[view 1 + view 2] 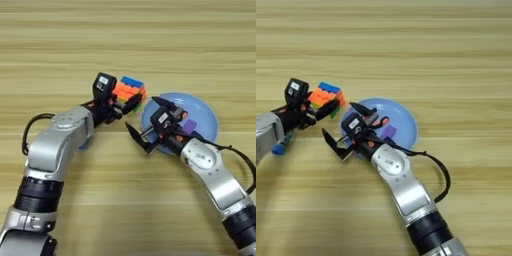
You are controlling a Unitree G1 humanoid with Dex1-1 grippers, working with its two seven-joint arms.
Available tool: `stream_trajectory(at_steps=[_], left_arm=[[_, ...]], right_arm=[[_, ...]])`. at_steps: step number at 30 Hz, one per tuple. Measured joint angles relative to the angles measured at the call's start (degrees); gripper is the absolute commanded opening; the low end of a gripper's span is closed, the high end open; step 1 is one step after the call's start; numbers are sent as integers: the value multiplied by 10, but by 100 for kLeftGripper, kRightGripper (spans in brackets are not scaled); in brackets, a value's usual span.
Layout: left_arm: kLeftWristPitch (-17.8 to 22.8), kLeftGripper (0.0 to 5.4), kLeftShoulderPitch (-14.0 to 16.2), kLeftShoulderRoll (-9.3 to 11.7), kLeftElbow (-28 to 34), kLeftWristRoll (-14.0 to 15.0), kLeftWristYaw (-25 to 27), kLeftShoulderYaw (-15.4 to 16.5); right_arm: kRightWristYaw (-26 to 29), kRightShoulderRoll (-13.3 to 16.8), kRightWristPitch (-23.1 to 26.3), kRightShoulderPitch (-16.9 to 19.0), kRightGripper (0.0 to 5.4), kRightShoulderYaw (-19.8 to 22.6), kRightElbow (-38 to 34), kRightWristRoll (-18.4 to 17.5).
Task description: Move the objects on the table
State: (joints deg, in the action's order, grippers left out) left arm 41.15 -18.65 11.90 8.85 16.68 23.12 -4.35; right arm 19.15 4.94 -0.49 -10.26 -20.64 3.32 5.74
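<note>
Wood grain runs left to right across the light tan plank table (200, 45), which fills both of my views. Just left of the frame's centre, my left gripper (125, 102) has its two black fingers clamped on the small 3x3 puzzle cube with orange, blue, yellow and green squares (129, 90). The cube looks lifted slightly off the wood, though from this angle I cannot be sure. It sits just beside the upper left rim of the round pale blue plate (205, 112), close to it but apparently not touching.

My right gripper (150, 122) is over the plate's left edge with its fingers spread wide, one pointing up over the plate and the other pointing up-left above the bare wood; nothing is between them. A small purple block (190, 125) lies on the plate, just right of that gripper's body. A small blue thing (277, 148) shows under my left forearm, at the left edge of the right eye view.
</note>
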Motion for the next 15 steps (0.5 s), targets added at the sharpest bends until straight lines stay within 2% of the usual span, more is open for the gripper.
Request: stream_trajectory(at_steps=[15], left_arm=[[17,334,18,0,33,5,2,-14]], right_arm=[[-11,-9,0,-14,540,13,0,7]])
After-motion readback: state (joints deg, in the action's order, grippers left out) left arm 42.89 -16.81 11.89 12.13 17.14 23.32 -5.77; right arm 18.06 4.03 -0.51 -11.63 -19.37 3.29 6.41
